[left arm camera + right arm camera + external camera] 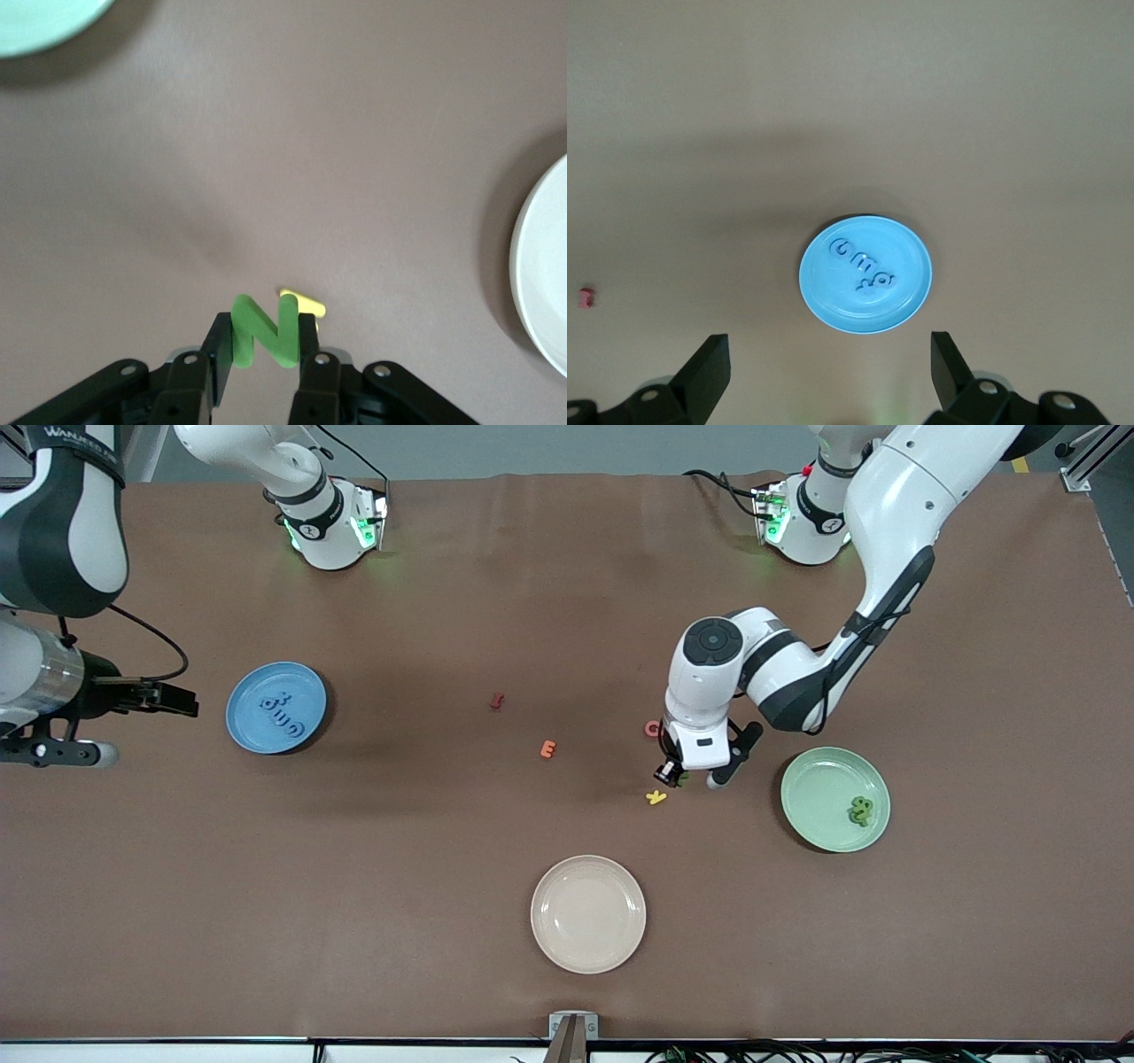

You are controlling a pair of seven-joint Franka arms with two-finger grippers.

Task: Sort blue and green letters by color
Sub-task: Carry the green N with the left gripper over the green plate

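My left gripper (687,778) is shut on a green letter N (264,330), gripped upright between both fingers (264,341) well above the table beside a yellow letter (656,797). The pale green plate (819,779) lies toward the left arm's end and carries green letters (859,810). Toward the right arm's end, the blue plate (244,691) holds several blue letters (283,716). My right gripper (182,700) hangs open and empty beside that plate. In the right wrist view the blue plate (824,305) and its blue letters (864,263) lie ahead of the gripper (831,372).
A cream plate (588,913) sits nearest the front camera, mid-table. A dark red letter (497,701), an orange E (548,749) and a red letter (652,729) partly hidden by the left arm lie mid-table. The yellow letter (306,305) lies just past the held N.
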